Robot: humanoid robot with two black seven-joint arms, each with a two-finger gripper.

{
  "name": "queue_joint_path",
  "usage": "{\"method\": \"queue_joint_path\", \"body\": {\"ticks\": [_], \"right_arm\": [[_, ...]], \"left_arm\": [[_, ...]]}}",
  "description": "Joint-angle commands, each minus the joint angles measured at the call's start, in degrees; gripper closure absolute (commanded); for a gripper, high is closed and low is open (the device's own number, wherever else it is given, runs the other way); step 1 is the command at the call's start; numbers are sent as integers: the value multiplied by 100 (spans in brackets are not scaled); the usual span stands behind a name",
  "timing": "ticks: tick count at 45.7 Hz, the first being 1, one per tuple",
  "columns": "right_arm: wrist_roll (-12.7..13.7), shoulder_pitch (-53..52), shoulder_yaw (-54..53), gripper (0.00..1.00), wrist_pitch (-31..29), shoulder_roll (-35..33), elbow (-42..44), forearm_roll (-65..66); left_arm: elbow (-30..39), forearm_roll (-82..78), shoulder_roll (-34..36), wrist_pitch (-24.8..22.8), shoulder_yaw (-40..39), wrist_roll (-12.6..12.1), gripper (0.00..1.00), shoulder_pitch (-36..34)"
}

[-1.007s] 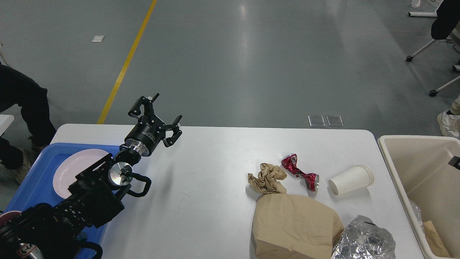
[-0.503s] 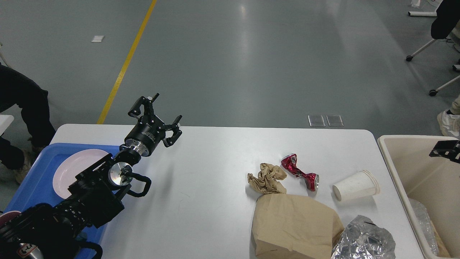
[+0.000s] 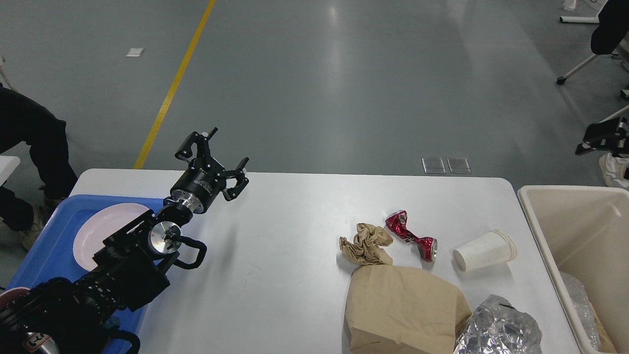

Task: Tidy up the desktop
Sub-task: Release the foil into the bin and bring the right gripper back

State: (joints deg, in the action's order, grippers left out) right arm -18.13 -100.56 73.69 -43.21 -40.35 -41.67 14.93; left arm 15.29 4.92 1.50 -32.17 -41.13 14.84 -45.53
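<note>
At the bottom edge of the frame, right of centre, a brown paper bag (image 3: 407, 310) lay flat on the counter (image 3: 295, 236), the large white desktop that filled the lower half of the picture from the left-hand tray to the right-hand bin. Touching the bag's lower right corner was a crumpled sheet of foil (image 3: 499, 328). In the lower left corner the left arm (image 3: 98, 290) came in over a blue tray (image 3: 46, 246), which held a pale pink plate (image 3: 100, 231) partly hidden by the arm.

Further up, just above the bag, sat a crumpled brown paper wad (image 3: 366, 244), its lower edge meeting the bag's top edge. Just to its right lay a crushed red can (image 3: 411, 235), and right of that a white paper cup (image 3: 484, 250) on its side, mouth toward the right, apart from the can. At the right edge stood a beige bin (image 3: 545, 236) with clear plastic wrapping (image 3: 580, 305) in its bottom.

Toward the upper left of the counter, the left gripper (image 3: 216, 156) hung above the far edge with its jaws spread wide and nothing between them. At the far right edge, level with the floor beyond the counter, a small black part (image 3: 602, 136) showed; it may have been the right gripper, but its jaws could not be made out.

Beyond lay grey floor with a yellow line (image 3: 174, 83) in the upper left.
</note>
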Motion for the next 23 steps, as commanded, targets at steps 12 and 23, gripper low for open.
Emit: {"method": "queue_joint_path", "body": {"ticks": [12,23], "right_arm": [[-6,-833,348,0,-557,1819,-500,125],[2,-772,330,0,-496,3023,-474,133]], "left_arm": [[0,0,0,0,0,1,3,0],[0,0,0,0,0,1,3,0]]}}
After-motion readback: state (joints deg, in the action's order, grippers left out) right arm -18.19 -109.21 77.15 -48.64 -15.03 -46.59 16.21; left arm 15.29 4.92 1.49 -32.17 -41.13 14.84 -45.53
